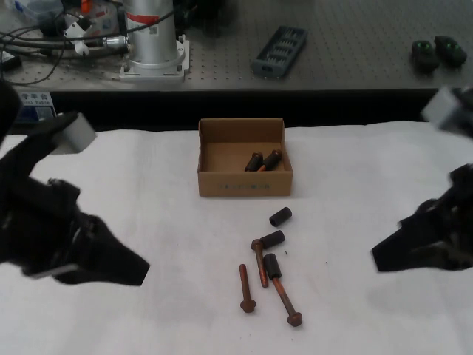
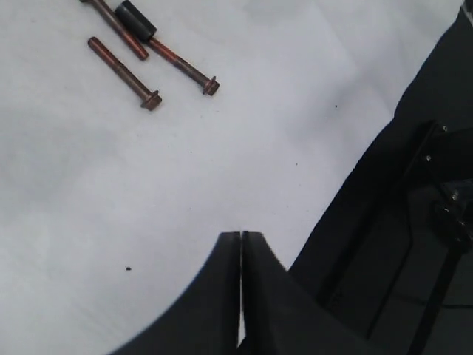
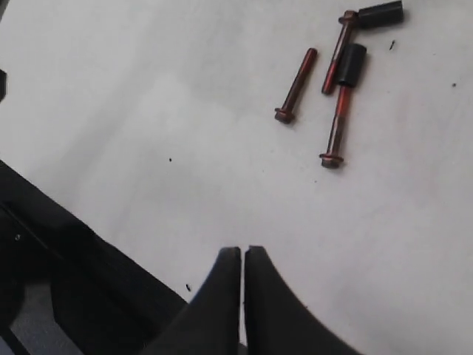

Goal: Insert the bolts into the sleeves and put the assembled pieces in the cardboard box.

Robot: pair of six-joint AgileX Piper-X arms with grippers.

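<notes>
bench: white cloth, lightly creased | behind: grey perforated table | on it: silver metal column on a base plate, tangled cables far left, blue-grey slotted tray, two dark rounded objects far right

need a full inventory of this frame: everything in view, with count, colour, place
Box: 1, brown cardboard, open, middle of cloth.
Assembled pieces: 2, copper bolts in black sleeves, inside box.
Bolts: 3, copper, on cloth on the camera side of box; one has its tip in a sleeve.
Sleeves: 3, black, same cluster; one on a bolt, one by a bolt head, one apart nearest box.
Cloth: 1, white, over the bench.
Post: 1, silver, on grey board behind.
Rack: 1, blue-grey, on board behind box.
Dark objects: 2, black with green, board's far right.
Cables: several, board's far left.
Left arm: black, over cloth's left, jaws shut.
Right arm: black, over cloth's right, jaws shut.
</notes>
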